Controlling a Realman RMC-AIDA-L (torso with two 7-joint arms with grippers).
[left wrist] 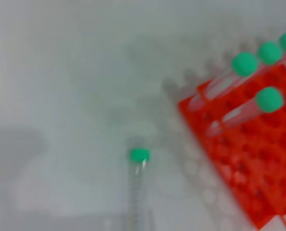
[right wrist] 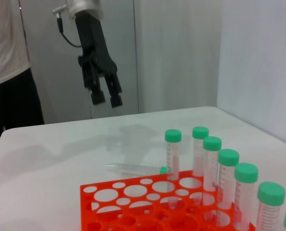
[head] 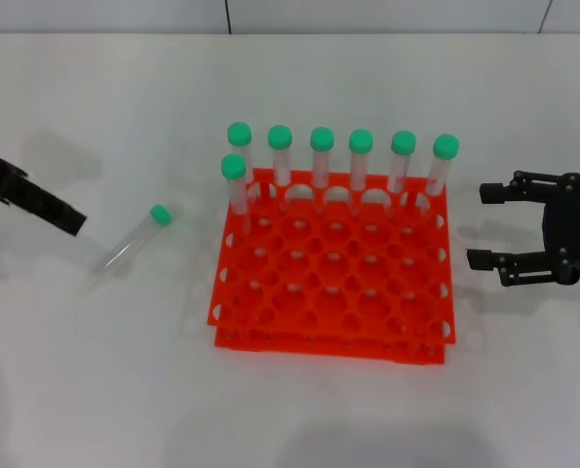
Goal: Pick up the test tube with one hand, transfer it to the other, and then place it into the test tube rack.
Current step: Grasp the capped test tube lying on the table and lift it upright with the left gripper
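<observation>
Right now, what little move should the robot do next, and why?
Probably lower the left gripper onto the test tube. That tube lies flat on the table beside the test tube rack, untouched, and the left gripper hangs above it, holding nothing. The right gripper waits open on the rack's other side.

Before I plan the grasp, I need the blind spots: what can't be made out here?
- Left gripper: head view's left edge cuts it off.
- Loose tube: blurred in left wrist view.
- Rack: right wrist view's bottom edge cuts it off.
</observation>
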